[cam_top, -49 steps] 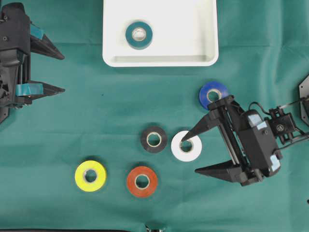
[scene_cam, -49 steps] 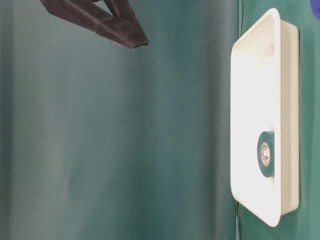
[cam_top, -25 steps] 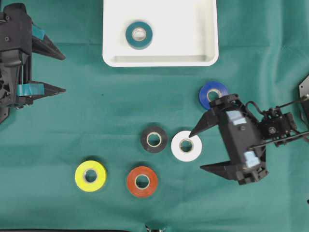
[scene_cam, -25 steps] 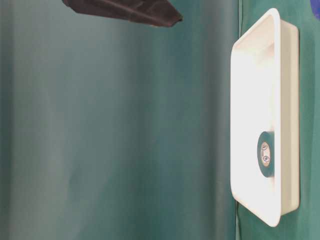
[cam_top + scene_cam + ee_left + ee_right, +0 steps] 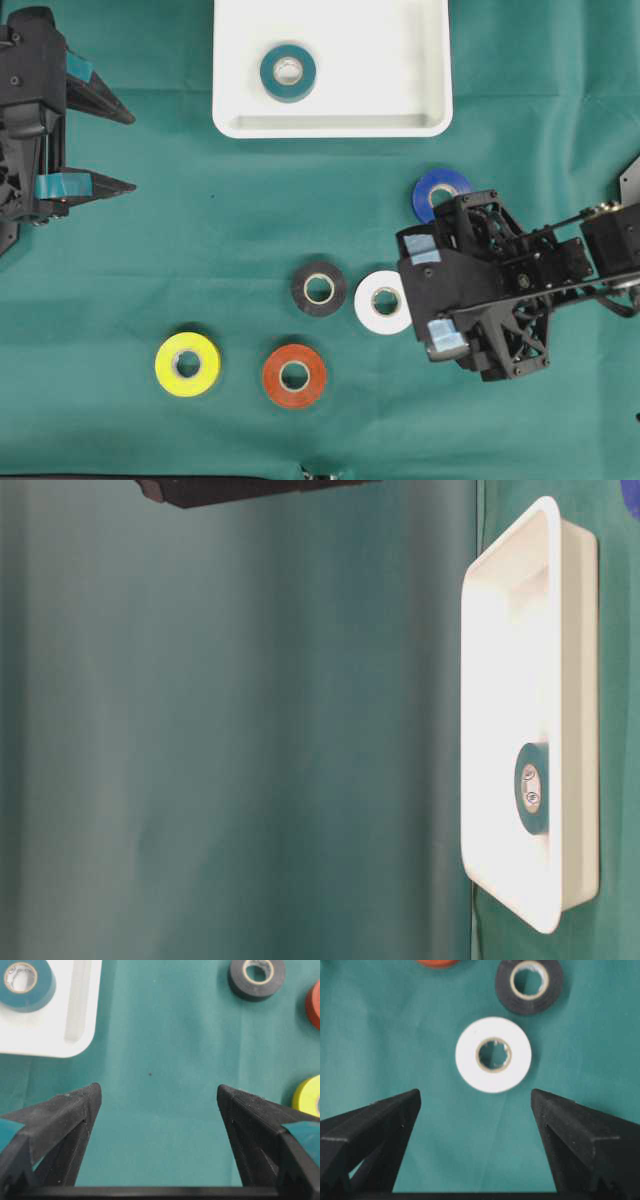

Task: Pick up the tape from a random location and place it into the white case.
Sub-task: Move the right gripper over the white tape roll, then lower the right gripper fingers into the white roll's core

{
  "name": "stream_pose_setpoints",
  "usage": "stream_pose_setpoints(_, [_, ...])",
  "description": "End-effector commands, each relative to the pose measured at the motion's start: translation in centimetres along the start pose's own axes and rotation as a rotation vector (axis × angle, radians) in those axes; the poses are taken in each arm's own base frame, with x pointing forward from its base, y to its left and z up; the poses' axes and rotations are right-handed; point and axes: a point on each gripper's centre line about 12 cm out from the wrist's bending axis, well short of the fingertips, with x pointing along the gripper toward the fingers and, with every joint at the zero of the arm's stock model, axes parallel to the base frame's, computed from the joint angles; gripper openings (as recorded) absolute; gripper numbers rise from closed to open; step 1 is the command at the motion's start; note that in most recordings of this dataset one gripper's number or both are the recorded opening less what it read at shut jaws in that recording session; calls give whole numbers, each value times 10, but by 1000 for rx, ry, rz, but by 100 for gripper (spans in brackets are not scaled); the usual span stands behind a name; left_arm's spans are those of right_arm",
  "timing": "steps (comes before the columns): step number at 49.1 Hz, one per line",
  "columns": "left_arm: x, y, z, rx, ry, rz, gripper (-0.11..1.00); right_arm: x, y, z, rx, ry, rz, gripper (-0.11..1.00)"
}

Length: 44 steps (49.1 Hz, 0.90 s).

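The white case point(image 5: 330, 126) lies at the top middle with a teal tape roll point(image 5: 288, 72) inside it. On the green cloth lie a white tape roll point(image 5: 383, 301), a black roll point(image 5: 319, 288), a blue roll point(image 5: 440, 193), a red roll point(image 5: 294, 375) and a yellow roll point(image 5: 187, 364). My right gripper point(image 5: 425, 295) points steeply down just right of the white roll. Its wrist view shows the jaws open and empty point(image 5: 476, 1094), with the white roll point(image 5: 493, 1054) lying ahead of the fingertips, apart from them. My left gripper point(image 5: 110, 145) stands open at the far left, holding nothing point(image 5: 156, 1091).
The left wrist view shows the case's corner point(image 5: 75, 1015), the teal roll point(image 5: 25, 980), the black roll point(image 5: 256, 977) and the yellow roll's edge point(image 5: 310, 1097). The table-level view shows the case point(image 5: 578, 710) and a dark gripper finger point(image 5: 250, 488) at the top edge.
My right gripper has tipped from lying flat to pointing down, and its upper fingertip has drawn back off the white roll. The left arm and all the rolls have stayed put.
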Motion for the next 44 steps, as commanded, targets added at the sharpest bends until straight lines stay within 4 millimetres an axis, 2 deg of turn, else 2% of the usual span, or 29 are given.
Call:
stream_pose_setpoints(1, [-3, 1, 5, 1, -20, 2, 100, -10, 2, 9, 2, -21, 4, 92])
stream_pose_setpoints(23, [-3, 1, 5, 1, -20, 2, 100, -4, 3, 13, -1, -26, 3, 92])
stream_pose_setpoints(34, [-3, 1, 5, 1, -20, 2, 100, 23, 5, 13, -3, -2, -1, 92])
stream_pose_setpoints(44, [-3, 1, 5, 2, -20, 2, 100, 58, 6, 9, 12, 19, -4, 92])
